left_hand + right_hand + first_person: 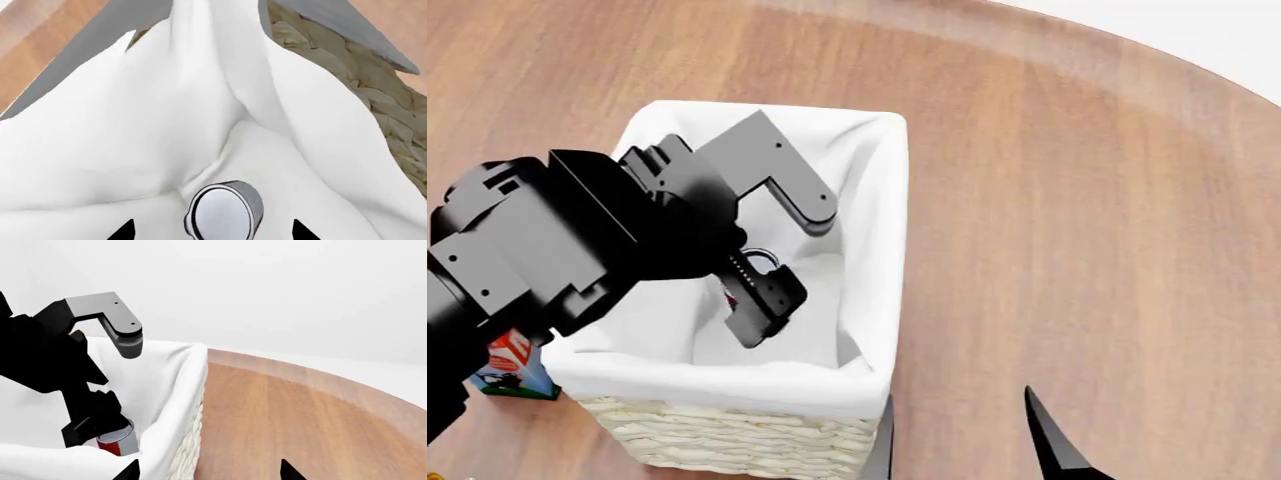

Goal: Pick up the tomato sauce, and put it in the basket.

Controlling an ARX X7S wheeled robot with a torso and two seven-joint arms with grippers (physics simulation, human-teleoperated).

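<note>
A: While my left arm hangs down inside the basket, where do you read the tomato sauce?

B: In the basket, low against the white cloth lining. The left wrist view shows the tomato sauce top-on, its silver lid between my two fingertips. The right wrist view shows its red label beneath the left gripper.

A: And the jaws there?

B: They stand either side of the can. They are open and do not grip it.

A: The right side?

B: The right gripper hovers over the table near its front edge, just beside the basket's front corner, jaws apart, nothing between them.

A: Anything else?

B: A small carton peeks out by the basket's left front corner, partly hidden by my arm.
</note>
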